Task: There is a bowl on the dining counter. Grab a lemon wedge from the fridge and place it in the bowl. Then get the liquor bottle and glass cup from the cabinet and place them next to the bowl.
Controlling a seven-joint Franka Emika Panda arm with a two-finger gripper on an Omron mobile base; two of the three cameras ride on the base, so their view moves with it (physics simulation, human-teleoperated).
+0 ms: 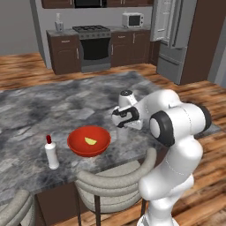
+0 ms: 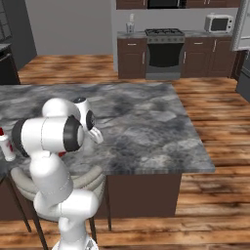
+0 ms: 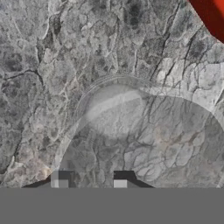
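Red bowl (image 1: 88,141): on the grey marble dining counter (image 1: 53,110). Lemon wedge (image 1: 90,141): inside bowl. White red-capped bottle (image 1: 51,152): just left of bowl. Clear glass cup (image 3: 144,131): beside bowl. Gripper (image 3: 89,183): around cup; whether clamped cannot be told.

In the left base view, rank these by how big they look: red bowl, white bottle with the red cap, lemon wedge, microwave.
1. Red bowl, clearly largest.
2. White bottle and microwave look similar; the microwave stands far back, so I won't rank them.
3. Lemon wedge, smallest, lying inside the bowl.
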